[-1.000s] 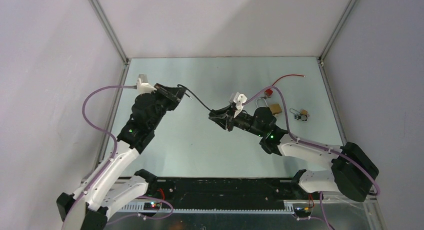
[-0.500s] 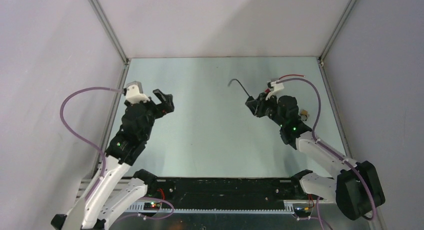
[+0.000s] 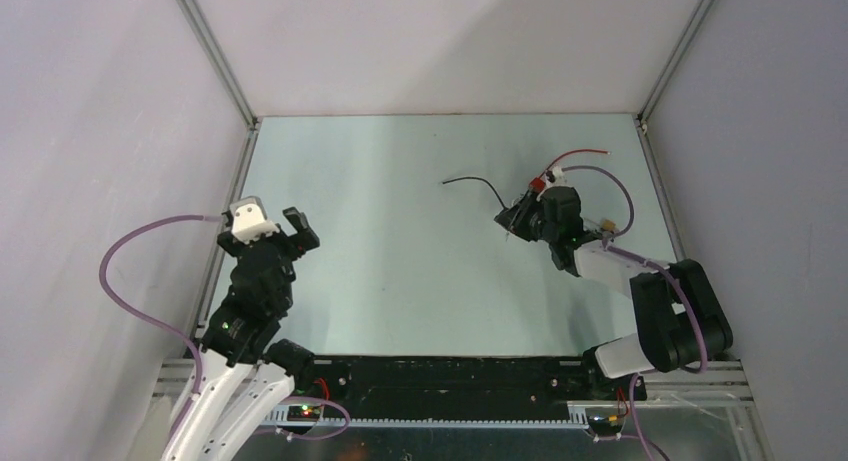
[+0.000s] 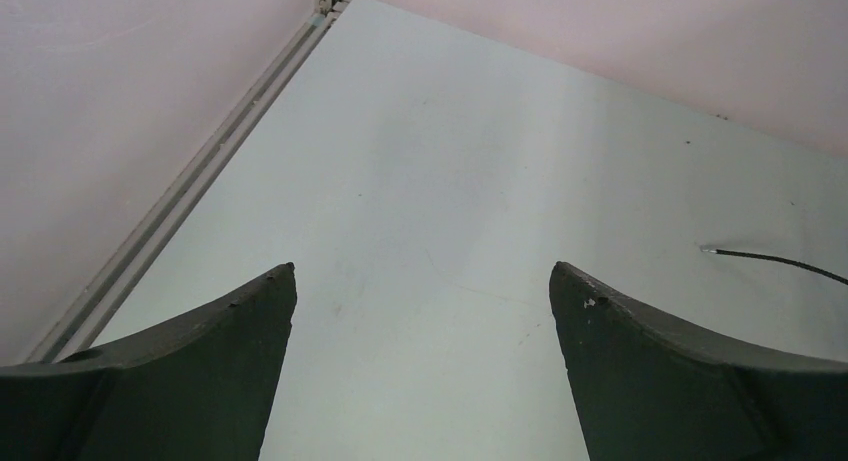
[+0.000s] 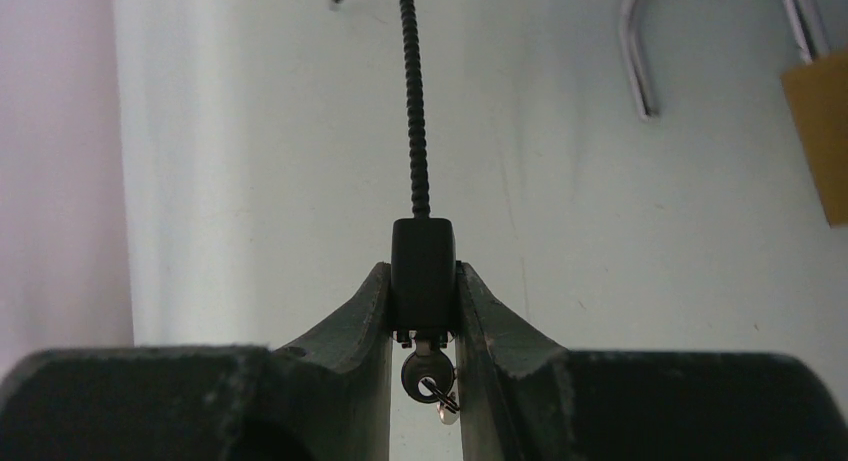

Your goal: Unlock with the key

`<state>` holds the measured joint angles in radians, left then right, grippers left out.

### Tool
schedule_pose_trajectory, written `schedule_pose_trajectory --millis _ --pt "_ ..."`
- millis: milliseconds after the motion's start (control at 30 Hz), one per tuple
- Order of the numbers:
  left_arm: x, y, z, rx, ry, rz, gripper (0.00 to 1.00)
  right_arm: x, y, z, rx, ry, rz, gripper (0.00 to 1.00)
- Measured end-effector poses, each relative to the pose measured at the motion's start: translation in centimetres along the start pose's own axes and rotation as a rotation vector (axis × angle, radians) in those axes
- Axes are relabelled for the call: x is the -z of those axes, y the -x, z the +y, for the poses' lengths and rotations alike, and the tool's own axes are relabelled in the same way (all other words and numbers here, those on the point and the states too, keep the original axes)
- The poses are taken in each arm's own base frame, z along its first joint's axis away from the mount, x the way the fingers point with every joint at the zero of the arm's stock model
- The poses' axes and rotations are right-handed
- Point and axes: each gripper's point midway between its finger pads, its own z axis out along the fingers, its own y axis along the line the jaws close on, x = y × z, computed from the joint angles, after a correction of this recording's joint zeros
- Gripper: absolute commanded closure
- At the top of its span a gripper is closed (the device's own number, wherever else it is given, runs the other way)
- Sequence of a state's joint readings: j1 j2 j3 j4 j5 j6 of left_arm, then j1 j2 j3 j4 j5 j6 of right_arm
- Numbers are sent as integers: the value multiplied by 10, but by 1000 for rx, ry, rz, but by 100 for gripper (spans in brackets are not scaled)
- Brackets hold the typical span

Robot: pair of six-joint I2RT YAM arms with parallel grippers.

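right end effector (image 5: 423, 281) pinching lock (image 5: 423, 243), key (image 5: 422, 373) seated | left end effector (image 4: 423, 271) spread, empty | cable (image 5: 412, 101) end free, likely unlocked | next: set lock down gently

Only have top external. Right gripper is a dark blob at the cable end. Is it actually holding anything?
Observer: Yes. The right wrist view shows the right gripper shut on the black lock body at the end of the cable.
Operator: Key in?
Observer: A key appears seated in the end of the body nearest the wrist camera.
Operator: Left holding anything?
Observer: No. The left wrist view shows the left gripper open with nothing in it.
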<state>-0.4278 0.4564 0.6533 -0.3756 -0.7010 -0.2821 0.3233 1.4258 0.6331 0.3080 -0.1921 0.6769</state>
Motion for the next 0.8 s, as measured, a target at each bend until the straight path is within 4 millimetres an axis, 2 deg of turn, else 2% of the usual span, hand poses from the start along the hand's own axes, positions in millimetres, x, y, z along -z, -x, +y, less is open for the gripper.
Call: schedule_pose_trajectory --millis 200,267,467,533,600,667,800 --pt "3 0 10 -2 28 -18 0 0 -8 -26 -131 -141 -1 83" --pt "4 0 11 -2 30 -23 0 4 -10 -36 -156 -184 -1 76" --pt "8 1 17 6 41 -43 0 18 -29 -71 -209 -307 29 50" --pt "9 3 18 12 41 -50 0 23 -37 -80 -220 -338 45 38" --pt "9 4 18 16 40 -55 0 30 -42 -86 -218 -364 54 31" --pt "10 5 18 21 38 -60 0 38 -39 -86 -202 -379 40 24" --pt "13 9 20 24 34 -73 0 61 -11 -72 -139 -360 -63 19"
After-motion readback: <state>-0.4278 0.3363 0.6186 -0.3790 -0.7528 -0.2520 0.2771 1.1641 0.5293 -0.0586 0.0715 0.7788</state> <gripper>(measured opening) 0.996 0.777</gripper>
